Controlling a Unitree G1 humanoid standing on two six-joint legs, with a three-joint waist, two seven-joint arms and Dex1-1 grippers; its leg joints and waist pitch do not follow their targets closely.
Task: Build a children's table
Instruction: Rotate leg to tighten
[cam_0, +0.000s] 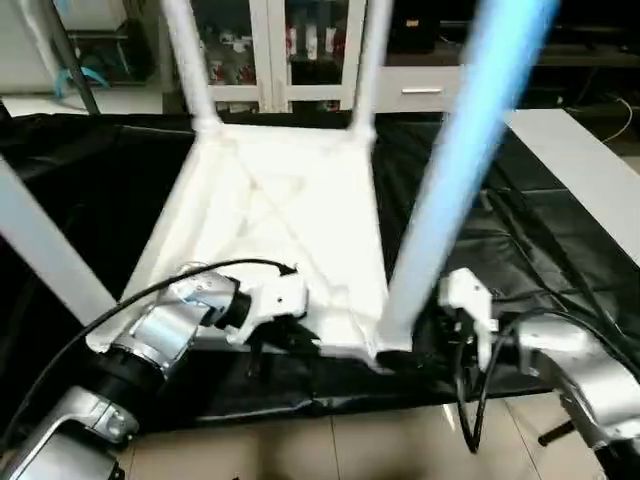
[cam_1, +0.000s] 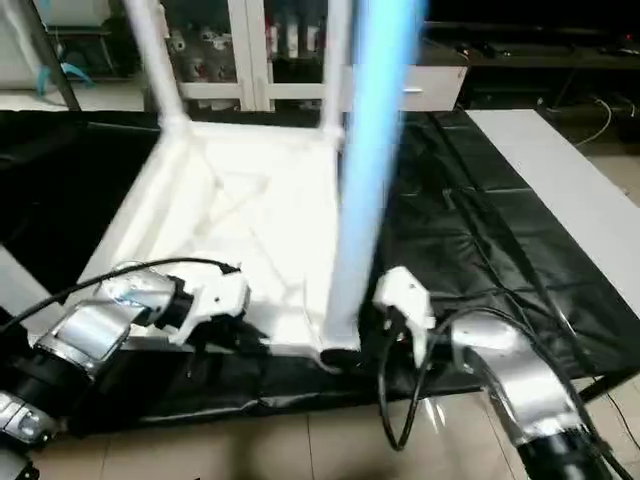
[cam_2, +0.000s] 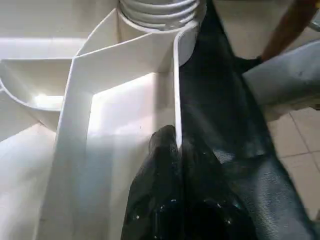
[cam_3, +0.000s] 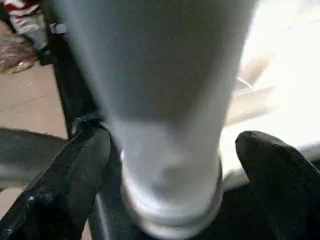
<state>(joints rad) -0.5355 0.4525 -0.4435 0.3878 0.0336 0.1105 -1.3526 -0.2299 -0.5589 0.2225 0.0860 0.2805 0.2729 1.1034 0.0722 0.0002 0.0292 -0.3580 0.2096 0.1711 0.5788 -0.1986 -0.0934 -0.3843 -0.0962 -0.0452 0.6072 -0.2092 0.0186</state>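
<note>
4 legs already stand up from the children's table (cam_0: 290, 220), upside down on the black sheet (cam_0: 560, 260), centre of the head view. It looks light, stiff and slick; grip a leg low, by its socket. Right gripper (cam_3: 172, 165) jaws wide around the 5 o'clock leg (cam_0: 450, 170); left gripper (cam_2: 172, 150) jaws narrow on the rim at 7. Leg tops are cut off.

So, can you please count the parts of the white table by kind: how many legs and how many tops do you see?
Legs: 4 (far left leg, far right leg, near right leg, near left leg)
Table top: 1
Total: 5
</note>
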